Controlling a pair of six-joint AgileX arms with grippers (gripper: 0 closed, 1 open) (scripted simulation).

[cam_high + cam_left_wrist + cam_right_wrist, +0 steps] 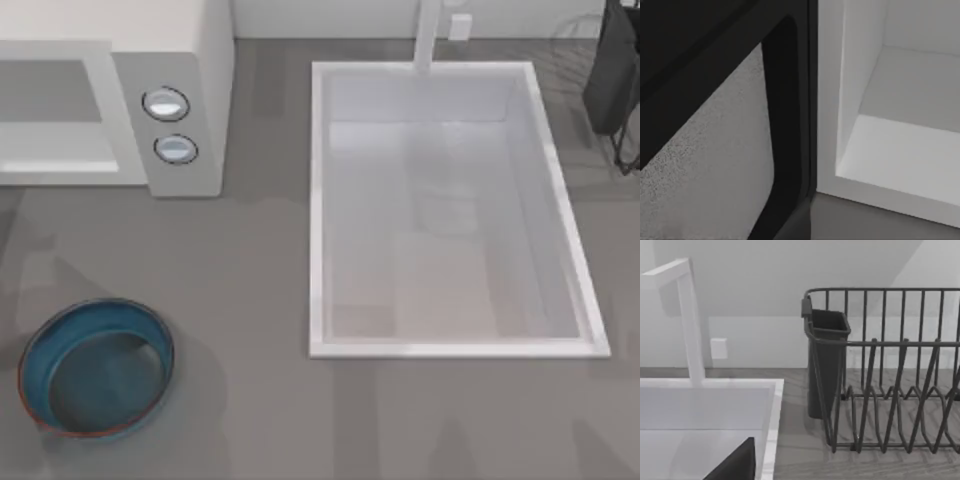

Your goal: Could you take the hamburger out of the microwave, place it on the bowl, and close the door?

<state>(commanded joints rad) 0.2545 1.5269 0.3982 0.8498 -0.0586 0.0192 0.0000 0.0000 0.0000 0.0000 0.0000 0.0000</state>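
From above, the microwave [170, 95] sits at the far left of the table, its two round dials [166, 104] stacked on the side panel that faces the sink. Its cavity [55, 120] reads as open and grey from where I watch. Nearer to me on the left, the bowl [95, 368] rests on the counter, well apart from the microwave, with nothing lying in its dark teal inside. I cannot find the hamburger anywhere, so I cannot say where it is.

My left wrist camera looks close at the door [715, 165]: a dark frame around a grey mesh window, standing beside the white inner wall and floor of the microwave cavity [900, 150]. I cannot tell whether my left claw is released or clenched.

In the middle and toward the right, the white sink [315, 210] takes up much of the table, with a white faucet [430, 35] at its far edge. At the far right stands a dark dish rack [615, 75]. My right wrist camera faces that rack [890, 390] and its dark utensil cup [826, 355], next to the sink rim [771, 425] and faucet [690, 315]. I cannot tell the right claw's state either.
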